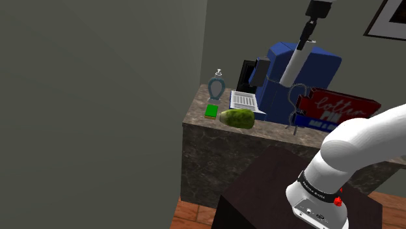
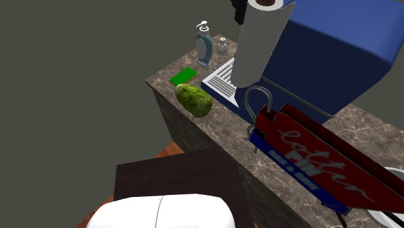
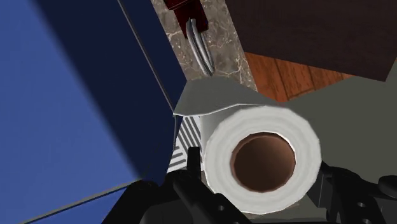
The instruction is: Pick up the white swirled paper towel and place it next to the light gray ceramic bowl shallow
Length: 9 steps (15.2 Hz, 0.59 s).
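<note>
Your paper towel roll (image 3: 261, 156) hangs in the air over the counter (image 2: 362, 126), gripper (image 3: 257, 175) fingers clamped on its sides. Swing low and you'll clip the red sign (image 2: 324, 162). The second exterior view catches a pale rim past it, probably the bowl (image 2: 393, 176). The wrist view stares into the roll's core.

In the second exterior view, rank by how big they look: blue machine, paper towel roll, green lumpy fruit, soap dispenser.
1. blue machine
2. paper towel roll, though it is lifted, perhaps nearer the camera
3. green lumpy fruit and soap dispenser, too close to rank
</note>
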Each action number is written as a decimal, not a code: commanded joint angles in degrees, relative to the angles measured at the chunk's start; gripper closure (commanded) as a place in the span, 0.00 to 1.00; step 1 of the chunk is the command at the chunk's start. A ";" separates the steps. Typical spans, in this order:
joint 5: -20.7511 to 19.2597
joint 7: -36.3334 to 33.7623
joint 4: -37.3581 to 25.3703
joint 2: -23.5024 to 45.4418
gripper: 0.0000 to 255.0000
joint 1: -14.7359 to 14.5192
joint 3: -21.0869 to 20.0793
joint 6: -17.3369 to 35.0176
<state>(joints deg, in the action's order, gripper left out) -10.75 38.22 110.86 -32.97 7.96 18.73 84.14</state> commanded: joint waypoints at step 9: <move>-6.50 11.71 1.97 -7.48 1.00 4.08 8.30 -3.36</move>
<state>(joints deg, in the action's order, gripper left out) -16.48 48.59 112.66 -39.63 11.60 26.13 81.14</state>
